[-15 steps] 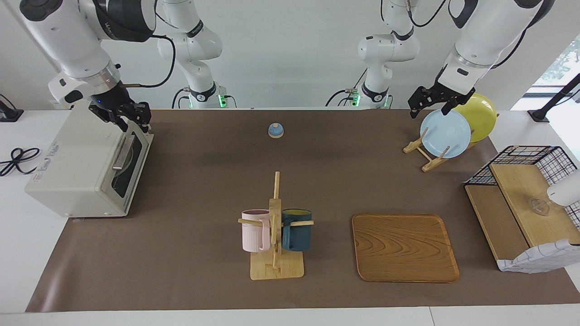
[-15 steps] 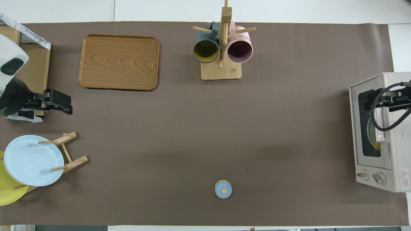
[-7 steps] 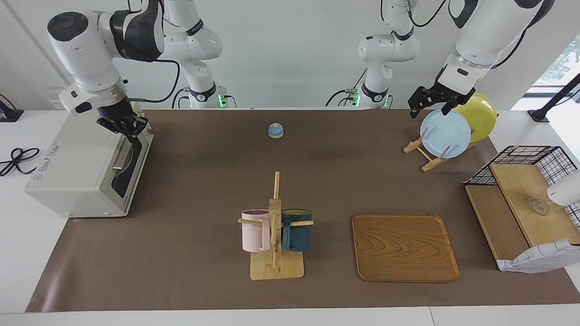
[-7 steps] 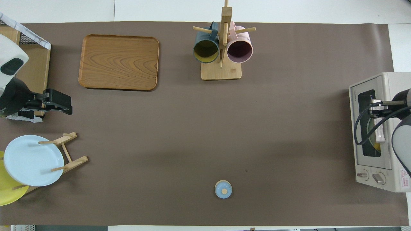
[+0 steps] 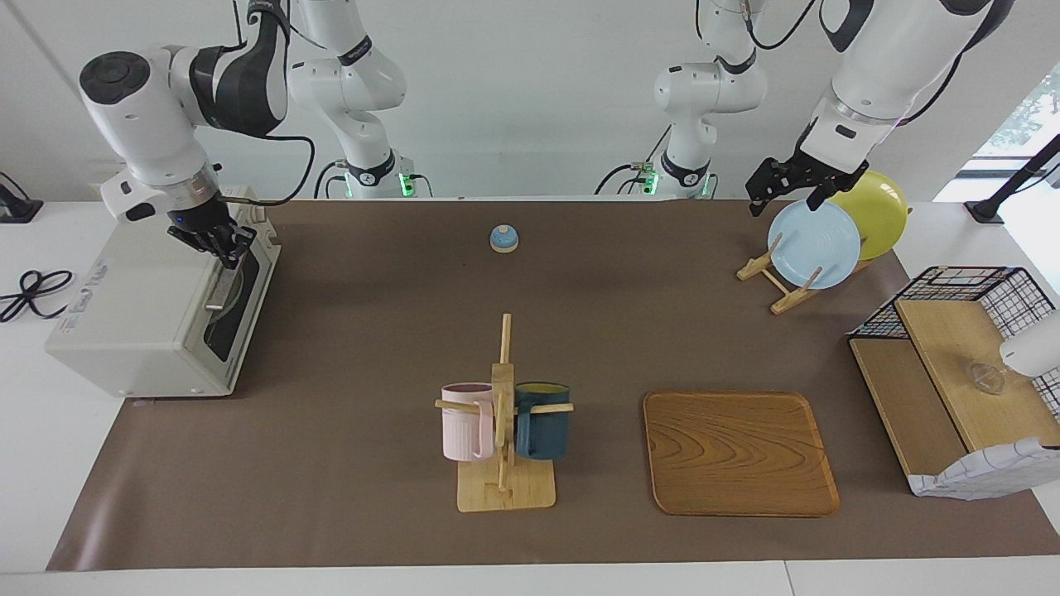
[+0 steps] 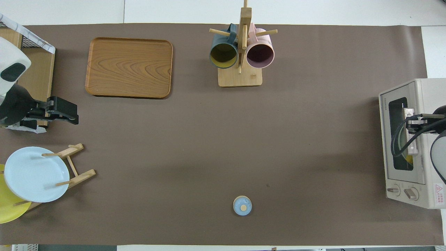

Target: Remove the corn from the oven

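The oven [image 5: 157,306] stands at the right arm's end of the table, its glass door [image 6: 400,134] shut and facing the middle of the table. Through the glass a small patch of yellow shows low in the window, toward the robots' end; that is probably the corn [image 6: 408,159], though the glass and the arm's cable hide most of it. The right gripper [image 5: 225,252] is down at the top of the oven's door, its fingers pressed together on the bar handle [image 5: 222,285], near the handle's middle. The arm's black cable loops over the door glass in the overhead view.

The left arm waits with the left gripper [image 5: 787,189] spread wide, beside the plate rack [image 5: 774,277] at the left arm's end of the table. That rack holds a pale blue plate [image 5: 814,244] with a yellow plate [image 5: 878,211] just beside it. Farther from the robots than the rack sits a wire basket [image 5: 977,285] with wooden shelves.

Between the oven and the plate rack lies open brown mat. On it, a small blue bell [image 5: 503,238] sits close to the robots. A wooden mug stand [image 5: 503,447] carries a pink mug [image 5: 465,432] and a dark blue mug [image 5: 542,420], well away from the oven. A wooden tray [image 5: 739,451] lies beside the mug stand. Nothing stands directly in front of the oven's door.
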Controlling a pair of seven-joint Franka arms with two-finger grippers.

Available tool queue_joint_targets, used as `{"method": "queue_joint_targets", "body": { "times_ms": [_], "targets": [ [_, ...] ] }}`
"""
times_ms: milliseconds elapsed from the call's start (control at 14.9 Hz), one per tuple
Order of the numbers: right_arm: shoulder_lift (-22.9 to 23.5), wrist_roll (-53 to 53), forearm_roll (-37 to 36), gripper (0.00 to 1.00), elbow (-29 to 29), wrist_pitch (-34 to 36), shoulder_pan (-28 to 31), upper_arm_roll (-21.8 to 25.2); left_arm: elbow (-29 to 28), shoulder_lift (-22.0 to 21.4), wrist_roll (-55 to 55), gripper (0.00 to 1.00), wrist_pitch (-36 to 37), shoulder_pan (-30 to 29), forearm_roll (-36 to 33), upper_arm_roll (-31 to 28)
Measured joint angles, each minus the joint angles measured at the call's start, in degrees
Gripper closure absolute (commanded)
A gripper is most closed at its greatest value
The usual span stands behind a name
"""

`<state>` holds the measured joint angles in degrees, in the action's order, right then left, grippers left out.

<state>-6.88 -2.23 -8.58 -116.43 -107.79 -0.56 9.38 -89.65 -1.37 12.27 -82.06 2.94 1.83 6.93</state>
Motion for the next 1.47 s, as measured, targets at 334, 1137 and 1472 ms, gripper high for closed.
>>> {"method": "queue_joint_targets", "body": {
  "times_ms": [334, 1137, 1472],
  "targets": [
    [-0.01, -0.32, -0.79, 1.0, -1.45, -0.44, 0.0, -0.01, 0.0, 0.0, 0.0, 0.0, 0.0, 0.0, 0.0, 0.0],
    [-0.08, -0.35, -2.79, 1.0, -2.63, -2.28, 0.94, 0.02, 0.0, 0.0, 0.0, 0.0, 0.0, 0.0, 0.0, 0.0],
    [-0.21, -0.96, -2.8, 1.0, -3.77, -3.26, 1.01, 0.04, 0.0, 0.0, 0.0, 0.0, 0.0, 0.0, 0.0, 0.0]
  ]
}}
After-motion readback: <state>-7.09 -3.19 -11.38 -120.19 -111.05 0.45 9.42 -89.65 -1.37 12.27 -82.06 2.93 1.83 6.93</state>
